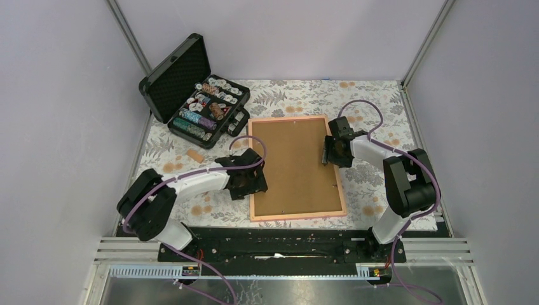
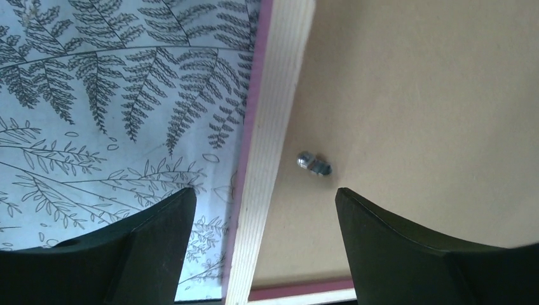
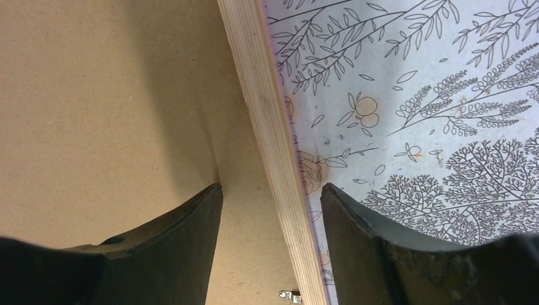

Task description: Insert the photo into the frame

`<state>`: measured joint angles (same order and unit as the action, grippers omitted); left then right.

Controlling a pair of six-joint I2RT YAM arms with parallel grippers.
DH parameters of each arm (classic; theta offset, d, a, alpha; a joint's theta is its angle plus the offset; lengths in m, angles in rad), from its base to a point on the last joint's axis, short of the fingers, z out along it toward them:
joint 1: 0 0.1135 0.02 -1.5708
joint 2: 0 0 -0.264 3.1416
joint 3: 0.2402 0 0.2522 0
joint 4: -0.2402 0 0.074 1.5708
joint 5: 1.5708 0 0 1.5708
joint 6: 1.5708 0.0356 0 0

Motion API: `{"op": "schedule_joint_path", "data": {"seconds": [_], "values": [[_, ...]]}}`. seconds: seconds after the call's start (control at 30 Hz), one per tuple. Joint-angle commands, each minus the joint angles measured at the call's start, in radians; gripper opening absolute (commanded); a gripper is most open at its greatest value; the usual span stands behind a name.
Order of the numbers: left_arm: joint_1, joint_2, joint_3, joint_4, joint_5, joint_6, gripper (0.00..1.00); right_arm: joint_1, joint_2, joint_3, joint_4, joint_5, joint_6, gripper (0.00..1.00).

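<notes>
The frame (image 1: 296, 118) is laid flat at the centre of the top view, on the fern-patterned tablecloth (image 1: 375, 101), with its thin pinkish-orange border enclosing a brown backing board (image 1: 295, 165) that is turned upward; the photo itself cannot be made out in any view. The left gripper (image 2: 264, 194) is seen at the frame's left edge, in the lower half of that edge, and its jaws are held wide apart with nothing gripped: in the left wrist view one finger is placed over the tablecloth and the other over the backing board, with the pale wooden strip of the border between them. A small metal tab (image 2: 314, 162) is fixed to the board just inside the border, between the two fingers. The right gripper (image 3: 272, 190) is positioned at the frame's right edge, in the upper half, and its jaws are likewise parted and empty; the border runs between them, one finger being over the board and the other over the cloth. An open black case (image 1: 175, 76) filled with rows of chips is set at the upper left of the top view, and a small tan block (image 1: 196, 155) lies on the cloth below it, left of the frame
</notes>
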<state>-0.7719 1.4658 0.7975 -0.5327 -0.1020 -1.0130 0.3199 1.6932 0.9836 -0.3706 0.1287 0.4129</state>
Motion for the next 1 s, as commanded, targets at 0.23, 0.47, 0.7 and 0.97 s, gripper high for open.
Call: {"op": "schedule_joint_path", "data": {"seconds": [0.23, 0.47, 0.7, 0.97], "values": [[0.000, 0.164, 0.188, -0.106, -0.136, -0.174, 0.81, -0.002, 0.038, -0.030, 0.050, -0.026, -0.030, 0.55], [-0.033, 0.145, 0.153, -0.155, -0.135, -0.223, 0.65, -0.001, 0.044, -0.035, 0.056, -0.045, -0.032, 0.52], [-0.062, 0.153, 0.133, -0.166, -0.152, -0.223, 0.52, -0.001, 0.050, -0.036, 0.063, -0.050, -0.034, 0.50], [-0.042, 0.171, 0.091, -0.134, -0.193, -0.159, 0.04, -0.001, 0.057, -0.046, 0.073, -0.058, -0.033, 0.37]]}}
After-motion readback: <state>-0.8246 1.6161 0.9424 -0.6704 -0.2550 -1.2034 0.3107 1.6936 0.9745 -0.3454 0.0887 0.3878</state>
